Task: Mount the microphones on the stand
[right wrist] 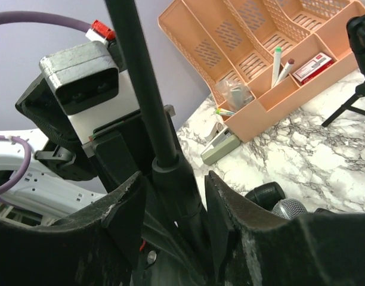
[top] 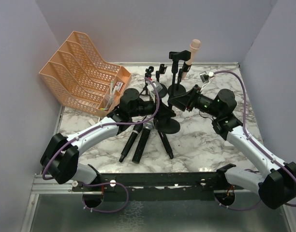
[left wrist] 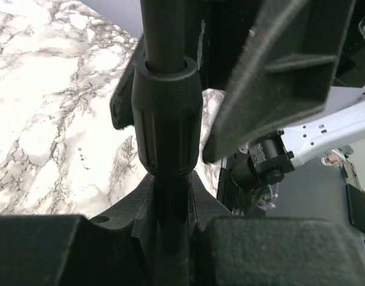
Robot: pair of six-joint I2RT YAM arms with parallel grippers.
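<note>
The left claw (left wrist: 169, 202) was clenched on the black pole (right wrist: 141, 89) of a microphone stand, right beside its ribbed collar (left wrist: 167, 119). The right claw (right wrist: 176, 190) straddled that same collar, released, with a sliver of gap on either side.

Seen from overhead, three microphones lay side by side on the table between 5 and 7 o'clock of the left claw: a black microphone (top: 129, 145), a silver-headed microphone (top: 142, 141) and a second black microphone (top: 165, 143). The pink microphone (top: 191, 54) stood clipped in a second stand (top: 177, 89) at about 12 o'clock of the right claw.

The marble table (top: 201, 145) was white with grey veins. An orange file tray (top: 80, 72) sat at 10 o'clock, with pale lilac walls (top: 138, 29) around.
</note>
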